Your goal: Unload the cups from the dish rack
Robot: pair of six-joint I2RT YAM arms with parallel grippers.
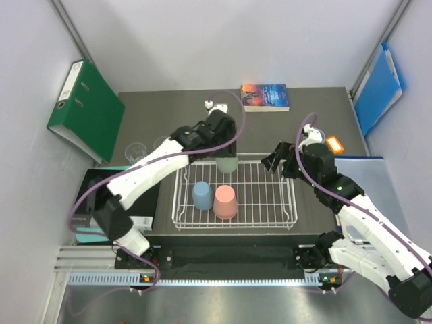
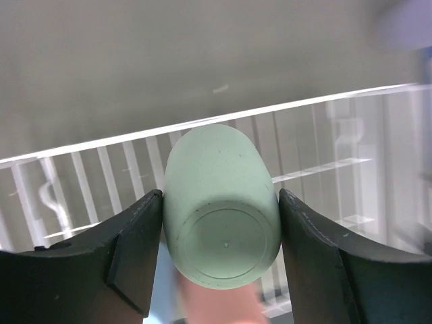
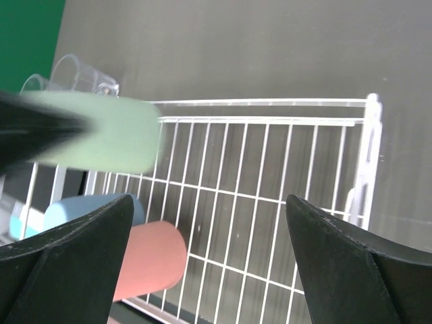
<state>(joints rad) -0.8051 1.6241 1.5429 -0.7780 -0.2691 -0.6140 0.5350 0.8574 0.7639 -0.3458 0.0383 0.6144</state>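
My left gripper (image 1: 226, 154) is shut on the sage green cup (image 1: 227, 164) and holds it base-up over the far edge of the white wire dish rack (image 1: 266, 196). In the left wrist view the green cup (image 2: 223, 216) sits between both fingers of the gripper (image 2: 221, 199), with the rack (image 2: 121, 175) below. A light blue cup (image 1: 202, 196) and a salmon pink cup (image 1: 225, 202) stand upside down in the rack's front left. My right gripper (image 1: 275, 160) is open and empty over the rack's right part (image 3: 270, 182); the right wrist view shows its gripper (image 3: 209, 201), the green cup (image 3: 101, 131), the blue cup (image 3: 94, 206) and the pink cup (image 3: 152, 260). Two clear glass cups (image 1: 136, 152) stand on the table left of the rack.
A green binder (image 1: 88, 111) leans at the far left, and a black box (image 1: 101, 196) lies beside the rack's left side. A book (image 1: 265, 96) lies at the back, a blue folder (image 1: 379, 88) at the right wall. A small orange item (image 1: 335, 144) and a lavender rim (image 1: 312, 130) show behind the right arm.
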